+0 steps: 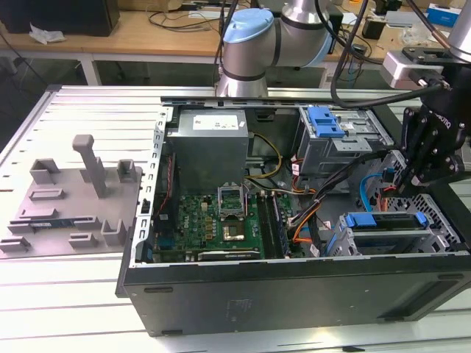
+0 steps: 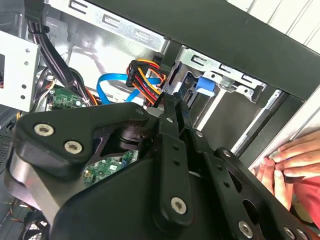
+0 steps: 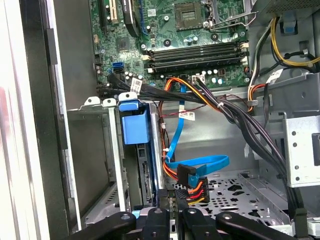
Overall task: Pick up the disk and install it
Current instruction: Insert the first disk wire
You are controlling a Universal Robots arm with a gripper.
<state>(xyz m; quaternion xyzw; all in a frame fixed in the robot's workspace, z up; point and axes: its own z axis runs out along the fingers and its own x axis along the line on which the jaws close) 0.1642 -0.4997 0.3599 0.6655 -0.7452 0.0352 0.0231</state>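
Ribbed metal worktop [image 1: 66, 309] carries an open black computer case [image 1: 294, 290] lying on its side, with a grey moulded fixture [image 1: 73, 195] near the worktop's edge at the exterior view's left and wooden benches behind. Inside the case a green motherboard [image 1: 221, 220] lies towards the middle, a grey power supply box [image 1: 210, 147] sits at the far edge, and a small blue clip [image 1: 324, 121] tops the drive bay in the far corner at the exterior view's right. The disk [image 1: 384, 220] is seated in the metal drive cage [image 1: 335, 239] at the near corner on that same side, its blue bracket along the top; in the first wrist view it [image 3: 135, 127] stands edge-on between the cage walls. The gripper [image 1: 407, 184] hangs inside the case by the edge at the exterior view's right, just behind the cage and apart from the disk. Its fingers are drawn nearly together, as both wrist views show [image 2: 172, 102] [image 3: 171, 196]. Just beside the tips lie a blue flat cable [image 3: 200, 162] and a connector with orange, red and yellow wires [image 3: 192, 187]. A person's hand [image 2: 290, 160] rests at the outer side of the case wall in the second wrist view.
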